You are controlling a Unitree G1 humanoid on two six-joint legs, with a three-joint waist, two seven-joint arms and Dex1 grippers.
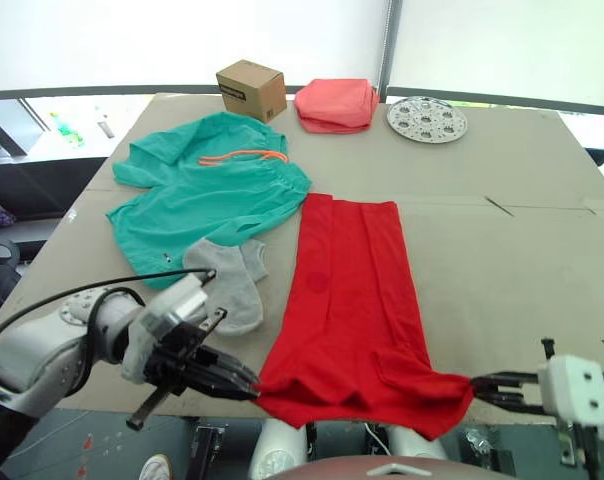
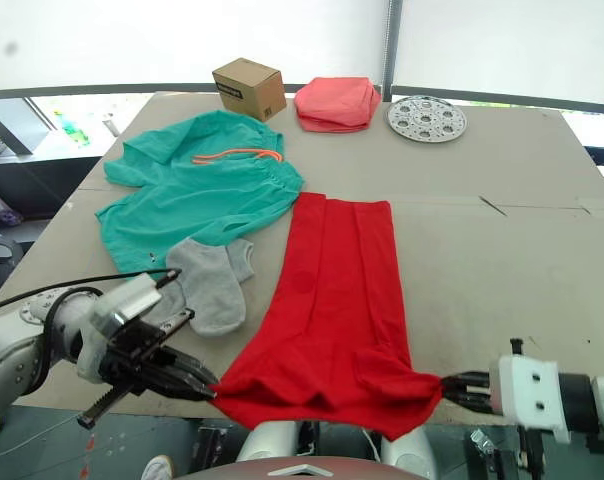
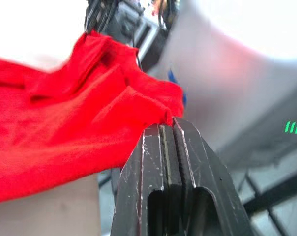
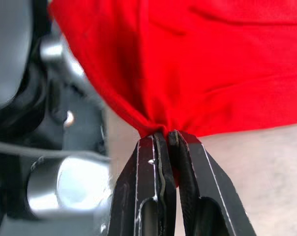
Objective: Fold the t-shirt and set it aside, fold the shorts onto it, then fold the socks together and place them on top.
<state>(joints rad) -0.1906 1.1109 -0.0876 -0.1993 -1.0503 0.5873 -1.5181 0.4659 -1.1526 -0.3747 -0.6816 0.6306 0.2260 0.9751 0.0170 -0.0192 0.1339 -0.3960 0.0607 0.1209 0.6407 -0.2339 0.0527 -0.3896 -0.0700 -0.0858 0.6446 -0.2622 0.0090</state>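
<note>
lying lengthwise down the middle of the cardboard-covered table [image 1: 522, 190], the t-shirt [image 1: 350, 300] is folded into a long red strip, its far end near the table's centre and its near end hanging a little over the near edge. the left gripper [image 1: 250, 384] is pressed together on the near left corner of the t-shirt, and in the left wrist view its fingers [image 3: 161, 157] meet with red cloth caught at the tips. the right gripper [image 1: 479, 386] pinches the near right corner in the same way; the right wrist view shows the cloth gathered to a point between its closed fingers [image 4: 156, 162].

just left of the t-shirt lie the socks [image 1: 232, 275], light grey, one overlapping the other, their far ends resting on the edge of the shorts [image 1: 207, 190]. the shorts are spread out flat at the table's left, touching the t-shirt's far left corner, orange drawstring on the far side.

along the far edge stand a small cardboard box [image 1: 251, 89], a folded salmon-pink cloth [image 1: 335, 104] just beside it, and a round grey perforated disc [image 1: 427, 119] to the right.
</note>
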